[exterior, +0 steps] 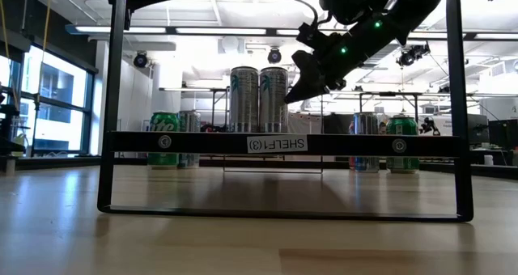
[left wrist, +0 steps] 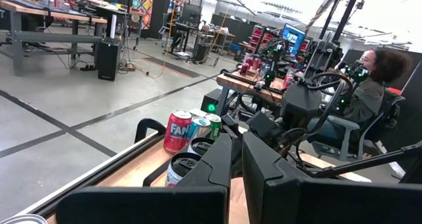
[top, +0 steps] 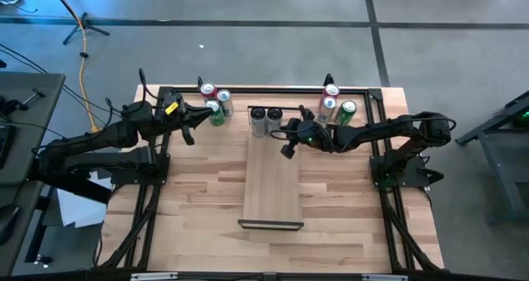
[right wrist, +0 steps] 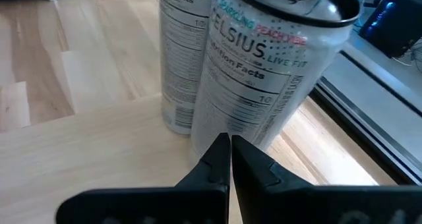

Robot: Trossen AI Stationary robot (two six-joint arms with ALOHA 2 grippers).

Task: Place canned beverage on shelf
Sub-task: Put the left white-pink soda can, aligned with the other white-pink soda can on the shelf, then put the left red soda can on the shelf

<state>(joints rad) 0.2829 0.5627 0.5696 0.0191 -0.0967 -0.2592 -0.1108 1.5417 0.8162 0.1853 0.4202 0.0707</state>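
Two tall silver beverage cans (top: 266, 120) stand side by side at the far end of the long pale wooden shelf (top: 271, 186).
We find the right gripper (top: 287, 140) clenched and empty just right of them; the left gripper (top: 189, 135), also clenched and empty, waits far left.

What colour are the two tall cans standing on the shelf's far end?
Silver-white with printed label text, clearest in the right wrist view: two tall slim cans side by side.
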